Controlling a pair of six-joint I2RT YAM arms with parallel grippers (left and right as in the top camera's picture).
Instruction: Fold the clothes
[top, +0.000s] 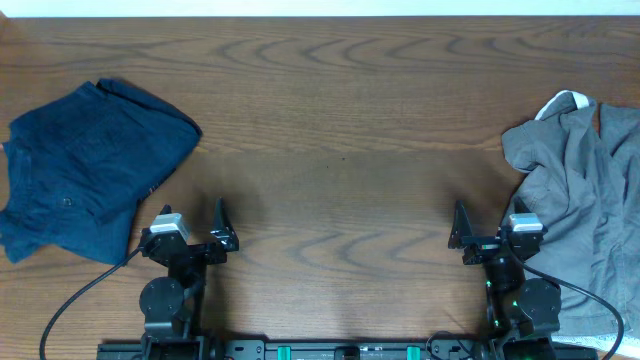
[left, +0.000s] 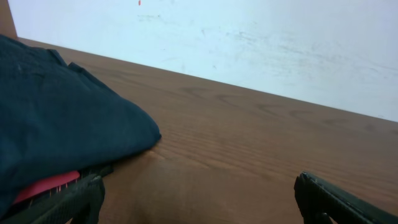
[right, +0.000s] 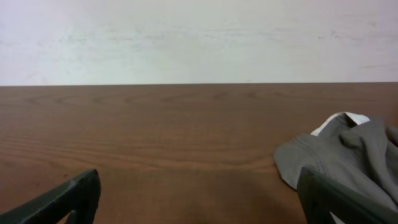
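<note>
A dark navy garment (top: 90, 170) lies in a folded heap at the table's left; the left wrist view shows it (left: 56, 124) with a strip of red fabric (left: 46, 185) under its near edge. A crumpled grey garment with white trim (top: 585, 200) lies at the right edge; it also shows in the right wrist view (right: 339, 158). My left gripper (top: 192, 222) is open and empty, just right of the navy heap. My right gripper (top: 490, 225) is open and empty, just left of the grey garment. In the wrist views the jaws (left: 199, 196) (right: 199, 193) are spread wide over bare wood.
The wooden table (top: 330, 130) runs to a white wall at the back. Both arm bases stand at the front edge, with a black cable (top: 70, 300) looping at the front left.
</note>
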